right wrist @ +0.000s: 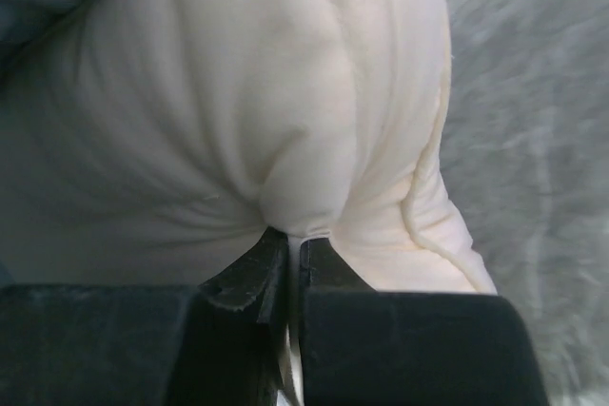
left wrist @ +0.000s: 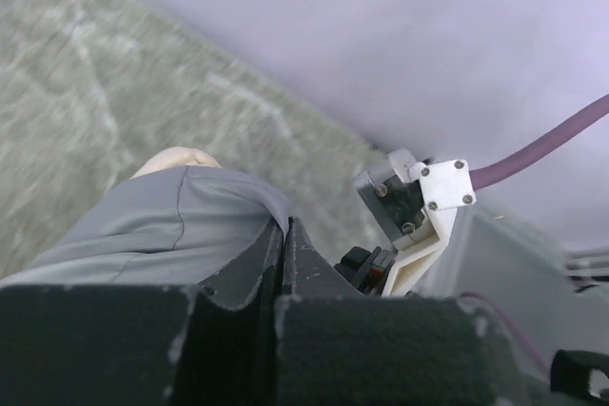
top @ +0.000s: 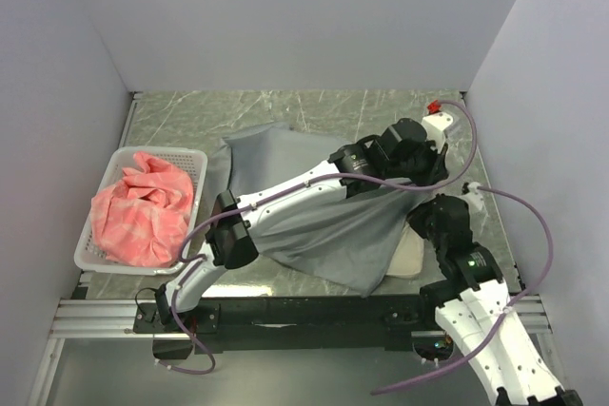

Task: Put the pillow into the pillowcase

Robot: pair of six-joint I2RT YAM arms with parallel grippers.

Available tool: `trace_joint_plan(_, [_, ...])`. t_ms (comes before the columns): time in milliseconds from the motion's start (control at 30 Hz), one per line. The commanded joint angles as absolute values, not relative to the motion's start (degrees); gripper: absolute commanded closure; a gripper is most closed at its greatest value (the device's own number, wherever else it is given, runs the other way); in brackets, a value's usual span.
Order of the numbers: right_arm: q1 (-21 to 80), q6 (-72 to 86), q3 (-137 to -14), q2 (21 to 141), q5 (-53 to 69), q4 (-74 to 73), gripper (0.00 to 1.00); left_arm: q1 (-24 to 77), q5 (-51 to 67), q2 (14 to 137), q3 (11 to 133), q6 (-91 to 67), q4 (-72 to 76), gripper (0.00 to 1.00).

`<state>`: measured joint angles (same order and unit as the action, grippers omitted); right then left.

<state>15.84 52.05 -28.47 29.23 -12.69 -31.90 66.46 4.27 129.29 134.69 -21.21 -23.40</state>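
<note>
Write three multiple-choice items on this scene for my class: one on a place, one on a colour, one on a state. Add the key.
1. Where does the pink-red cloth lie? A on bare tabletop; B in the white basket; C in a gripper.
2. What colour is the pillowcase? A grey; B white; C green.
3. What is the right gripper doing? A standing open; B shut on the basket; C shut on the pillow.
Key: B, the cloth fills the basket at the left; A, the top view shows plain grey fabric; C, its wrist view shows the fingers pinching cream padding.
</note>
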Motion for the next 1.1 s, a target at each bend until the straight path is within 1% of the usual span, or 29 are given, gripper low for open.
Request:
trace_joint_plan(0, [11.9,52.3,-34.8,28.6,-17.3,-33.7,1.00,68.4,15.9,129.9,139.8,-26.4,-14.0,0.99])
trace_joint_plan(33, [8.7,51.6,-35.5,29.7,-17.3,-34.4,1.00,68.4,16.6,129.6,139.1,-26.7,-12.8,0.99])
trace_joint_plan(167, [3.0,50.3,-33.9,31.4,-13.7,-33.1,1.00,68.3,20.9,128.7,137.4,-28.0,-11.3,0.99])
trace_joint_plan(267, [2.7,52.6,-30.0,29.9,-7.1,-30.1,1.00,68.4,22.0,129.5,139.4,-27.3,-13.5,0.98])
trace_joint_plan(300, [2.9,54.6,-27.0,27.5,-2.2,-28.8,1.00,68.2,22.1,129.7,139.5,-27.1,-13.6,0.96])
trace_joint_plan(333, [3.3,56.0,-24.9,25.9,-0.2,-25.0,1.00,68.2,22.8,130.2,139.5,-27.1,-13.4,0.96])
trace_joint_plan(367, [5.8,59.6,-22.9,24.2,1.4,-23.6,1.00,68.0,23.6,130.6,139.7,-27.6,-12.7,0.96])
trace_joint_plan(400, [7.4,61.2,-19.8,20.9,0.1,-22.6,1.00,68.0,24.6,131.2,140.1,-28.0,-12.4,0.96])
trace_joint_plan(500, [15.2,64.9,-17.0,18.0,-6.0,-20.8,1.00,68.0,29.2,133.8,141.2,-30.8,-9.7,0.96])
trace_joint_plan(533, [16.2,65.2,-16.9,18.6,-9.3,-20.8,1.00,68.0,30.2,134.6,141.1,-32.2,-9.1,0.95])
trace_joint_plan(600, [16.5,63.8,-17.6,22.7,-10.6,-20.1,1.00,68.0,32.6,135.1,140.5,-32.9,-7.8,0.91])
trace_joint_plan(633, [16.4,63.1,-18.0,24.9,-11.9,-19.2,1.00,68.1,33.0,134.8,139.3,-32.6,-7.8,0.88])
trace_joint_plan(667, [16.4,61.6,-18.6,27.1,-12.0,-18.8,1.00,68.0,32.4,134.4,138.6,-32.2,-8.2,0.79])
trace_joint_plan(700, [16.3,61.1,-19.8,31.8,-11.5,-18.1,1.00,67.9,31.4,133.7,137.7,-31.4,-9.0,0.72])
trace_joint_plan(733, [16.4,60.9,-20.3,34.0,-10.1,-17.1,1.00,67.9,29.7,131.7,135.0,-29.9,-9.2,0.66])
trace_joint_plan(767, [16.3,61.1,-20.6,35.8,-9.8,-16.6,1.00,67.4,26.7,130.2,133.1,-29.5,-9.1,0.49])
trace_joint_plan(800, [16.4,61.2,-20.0,37.7,-8.7,-14.3,1.00,67.0,24.3,128.6,131.3,-29.6,-9.0,0.40])
trace_joint_plan(833, [16.4,61.6,-19.4,38.1,-8.0,-13.4,1.00,66.5,22.0,125.6,128.2,-30.4,-9.5,0.38])
trace_joint_plan(867, [16.4,62.6,-17.8,38.0,-7.6,-12.7,1.00,65.2,19.7,124.0,126.8,-30.8,-10.3,0.33])
trace_joint_plan(933, [16.4,62.6,-16.9,37.4,-7.6,-11.9,1.00,64.1,9.8,118.6,121.6,-32.9,-14.2,0.24])
trace_joint_plan(967, [16.3,62.3,-16.7,36.9,-8.0,-12.2,1.00,63.5,4.8,116.2,118.9,-33.3,-15.5,0.23])
trace_joint_plan(1000, [16.3,62.1,-16.9,36.7,-8.3,-13.3,1.00,63.5,-3.6,113.6,115.8,-33.8,-16.3,0.22])
trace_joint_plan(1033, [16.3,61.7,-17.0,36.6,-8.5,-13.6,1.00,63.5,-8.2,107.7,108.1,-35.7,-16.3,0.20])
trace_joint_plan(1067, [16.2,61.1,-17.3,36.4,-8.5,-13.9,1.00,63.4,-12.0,104.6,103.7,-37.2,-16.0,0.17])
